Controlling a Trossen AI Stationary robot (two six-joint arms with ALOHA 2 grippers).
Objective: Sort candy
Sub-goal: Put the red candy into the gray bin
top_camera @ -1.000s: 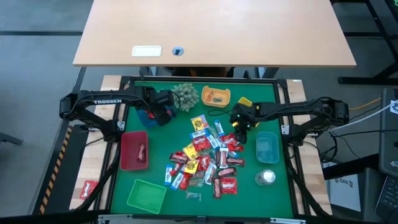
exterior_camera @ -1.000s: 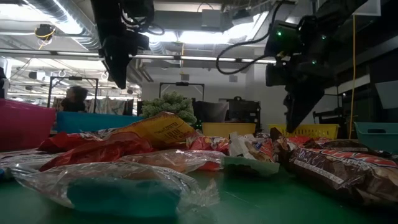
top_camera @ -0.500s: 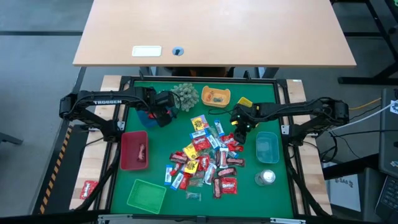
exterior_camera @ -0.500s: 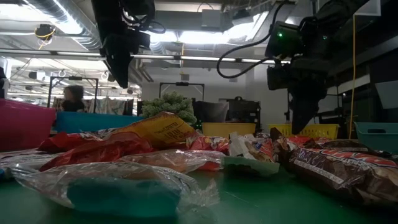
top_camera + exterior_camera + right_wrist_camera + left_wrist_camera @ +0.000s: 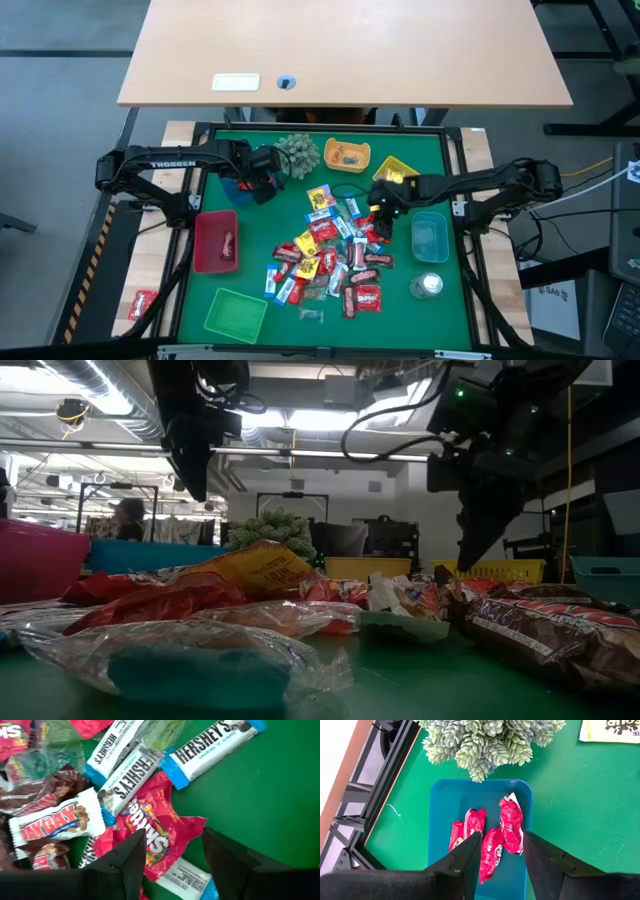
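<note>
Hovering over the edge of the candy pile [image 5: 330,255] at the mat's centre, the right gripper [image 5: 172,852] has its fingers spread and empty, with a red Skittles packet [image 5: 150,832] lying between them beside blue-white Hershey's bars [image 5: 212,747]; this looks like the picking step; the next move would call for descending squarely and closing on that one packet alone; the left gripper [image 5: 502,852], also spread, waits above the blue tray [image 5: 445,810] holding red sweets [image 5: 510,822].

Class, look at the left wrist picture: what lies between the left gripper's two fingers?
In the left wrist view, a red candy packet lies between the left gripper's open fingers, inside the blue tray.
</note>
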